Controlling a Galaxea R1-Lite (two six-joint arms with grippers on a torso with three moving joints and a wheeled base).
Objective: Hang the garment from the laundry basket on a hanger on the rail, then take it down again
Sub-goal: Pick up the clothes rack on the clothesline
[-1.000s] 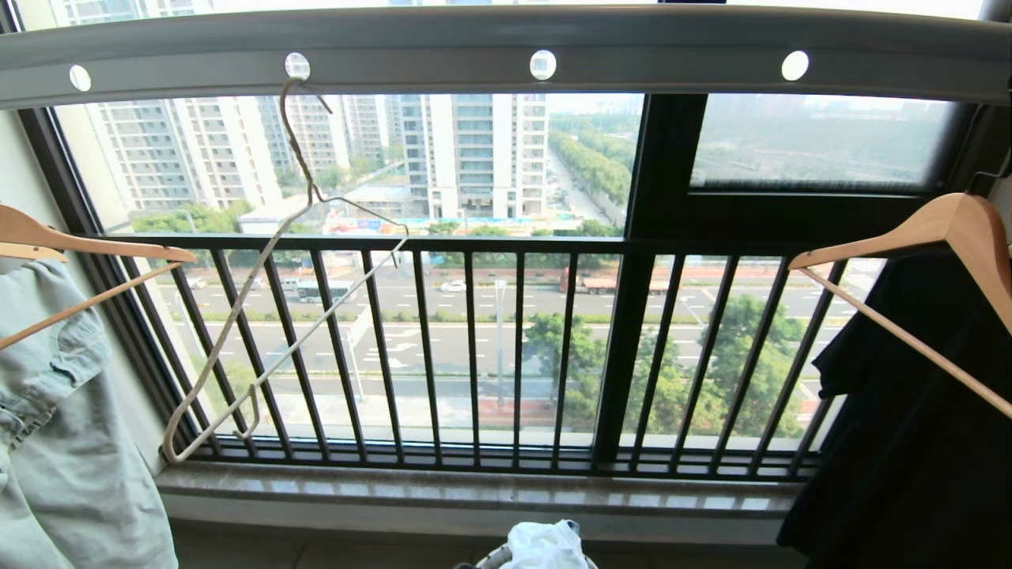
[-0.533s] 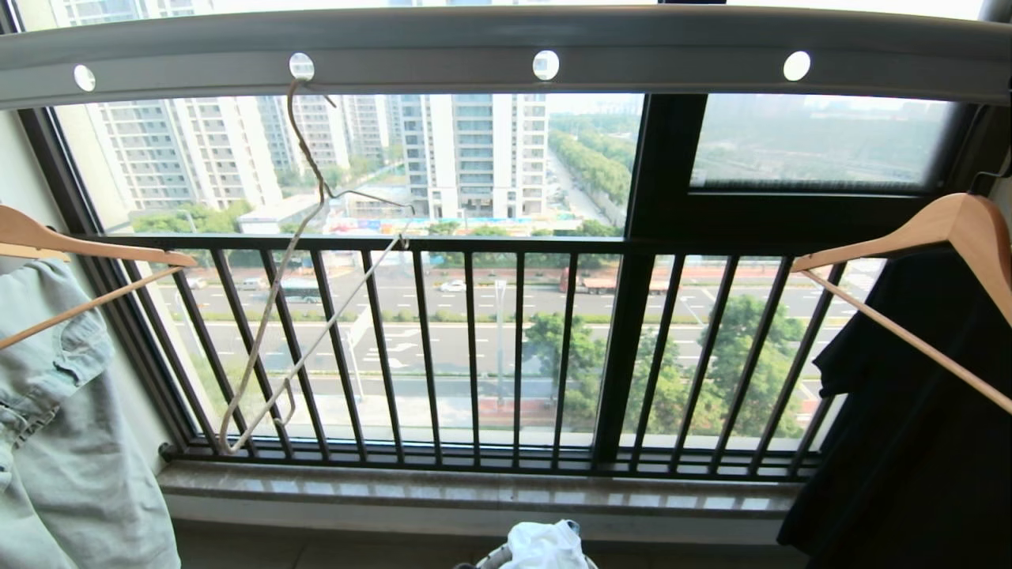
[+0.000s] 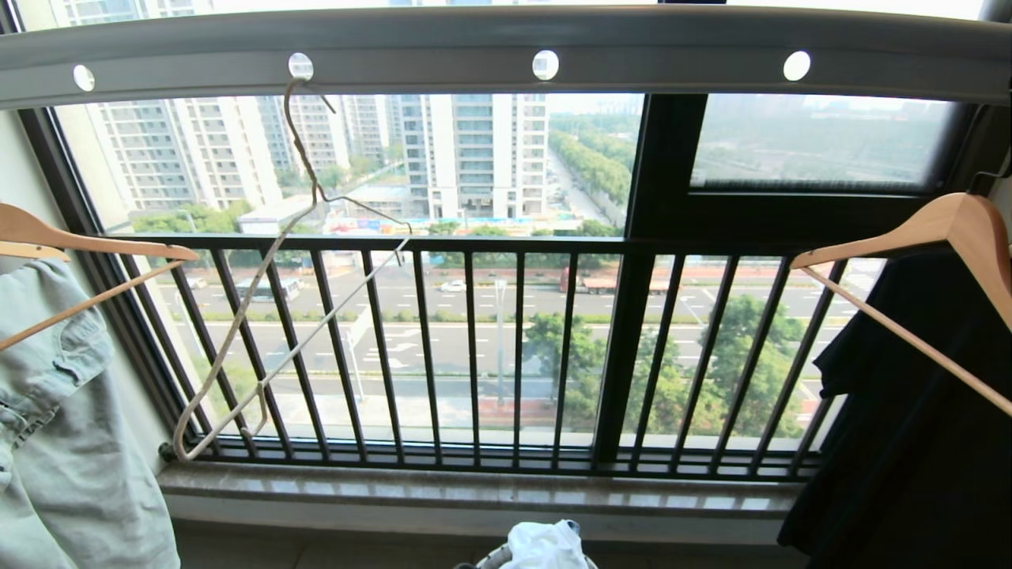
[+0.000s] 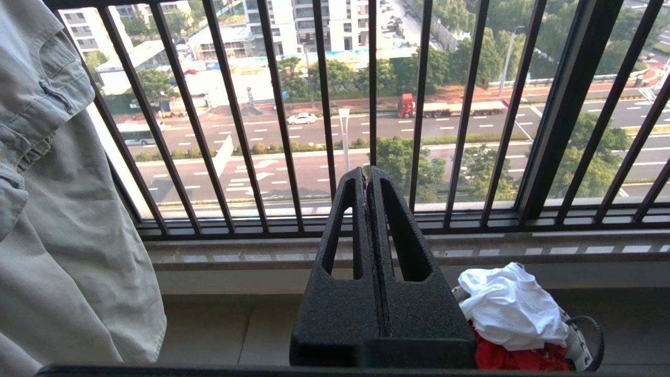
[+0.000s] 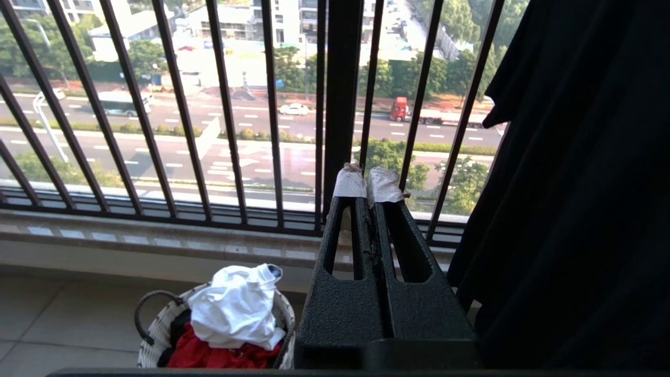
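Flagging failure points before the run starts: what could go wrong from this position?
1. The wire hanger hangs tilted from a hole in the rail, so loading a shirt may tip it or unhook it.
2. The white T-shirt lies crumpled on red cloth in the basket; a grab could lift both.
3. Both the left gripper and right gripper are shut and must open first.

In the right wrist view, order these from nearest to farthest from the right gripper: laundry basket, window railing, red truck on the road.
From the right gripper:
1. laundry basket, on the floor below it.
2. window railing, beyond the sill.
3. red truck, far down on the road.
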